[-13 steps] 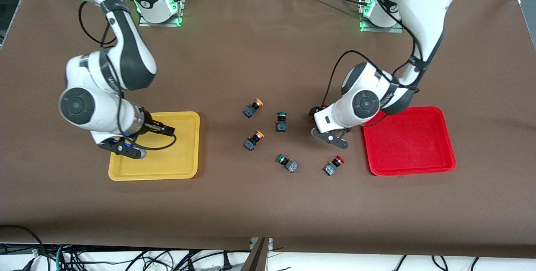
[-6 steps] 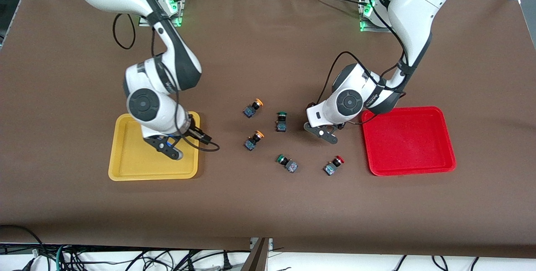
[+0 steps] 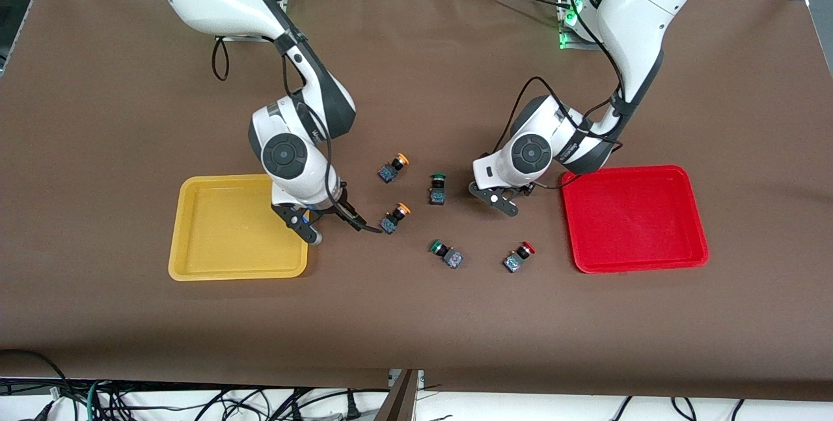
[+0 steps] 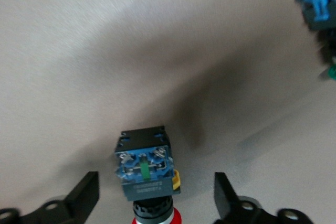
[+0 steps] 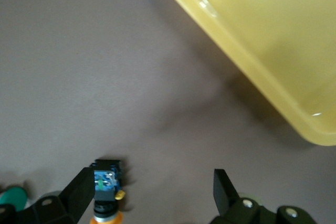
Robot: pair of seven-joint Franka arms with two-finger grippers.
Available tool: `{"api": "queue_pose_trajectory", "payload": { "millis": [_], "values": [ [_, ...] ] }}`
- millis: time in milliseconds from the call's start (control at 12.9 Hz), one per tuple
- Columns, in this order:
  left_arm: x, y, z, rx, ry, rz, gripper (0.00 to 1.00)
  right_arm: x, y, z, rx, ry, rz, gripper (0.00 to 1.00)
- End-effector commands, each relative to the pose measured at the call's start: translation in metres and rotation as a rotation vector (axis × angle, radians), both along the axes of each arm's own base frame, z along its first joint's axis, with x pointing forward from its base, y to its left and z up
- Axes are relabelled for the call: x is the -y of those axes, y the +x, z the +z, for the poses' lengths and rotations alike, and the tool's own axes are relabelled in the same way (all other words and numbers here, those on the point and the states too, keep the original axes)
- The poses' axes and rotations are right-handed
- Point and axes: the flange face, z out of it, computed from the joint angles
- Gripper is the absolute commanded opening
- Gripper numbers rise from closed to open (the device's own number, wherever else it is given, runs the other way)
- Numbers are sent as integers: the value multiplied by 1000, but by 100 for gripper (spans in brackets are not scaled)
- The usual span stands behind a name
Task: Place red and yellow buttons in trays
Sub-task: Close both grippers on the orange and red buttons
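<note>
**Two arms hover over scattered buttons on the counter (image 3: 416,330)**

Nearest the front camera, a red button (image 3: 518,257) lies at 8 o'clock from the red tray (image 3: 634,258). The right end effector (image 5: 152,182), released, hangs over the counter between the yellow tray (image 3: 195,226) and a yellow button (image 3: 394,216) at the tray's 3 o'clock. The left end effector (image 4: 155,182), released, straddles the red button (image 4: 144,174) without touching it. Another yellow button (image 3: 392,168) lies farthest, at 12 o'clock from the first.

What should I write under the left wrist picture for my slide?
Open left gripper fingers straddle a small red-capped push-button switch with blue block body on brown table.
</note>
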Motion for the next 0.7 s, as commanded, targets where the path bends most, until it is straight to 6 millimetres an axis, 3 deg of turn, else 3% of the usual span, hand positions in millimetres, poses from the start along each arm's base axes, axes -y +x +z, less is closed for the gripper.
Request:
{"api": "queue_pose_trajectory", "payload": {
  "millis": [0, 155, 233, 388, 465, 620],
  "values": [
    [0, -2, -9, -2, 19, -24, 45, -15, -1, -19, 39, 19, -32, 100],
    [-3, 2, -1, 6, 20, -20, 12, -29, -5, -29, 71, 39, -20, 100],
    [-4, 3, 2, 4, 25, -19, 4, -35, -8, -34, 83, 43, -12, 100],
    [-8, 5, 19, -8, 49, -19, 0, -56, -10, -39, 102, 58, -24, 100],
    [-11, 6, 34, -11, 65, -20, 0, -69, -14, -44, 108, 52, -6, 100],
    [-26, 15, 76, -29, 113, -6, 0, -72, -19, -60, 110, 15, 27, 100]
  ]
}}
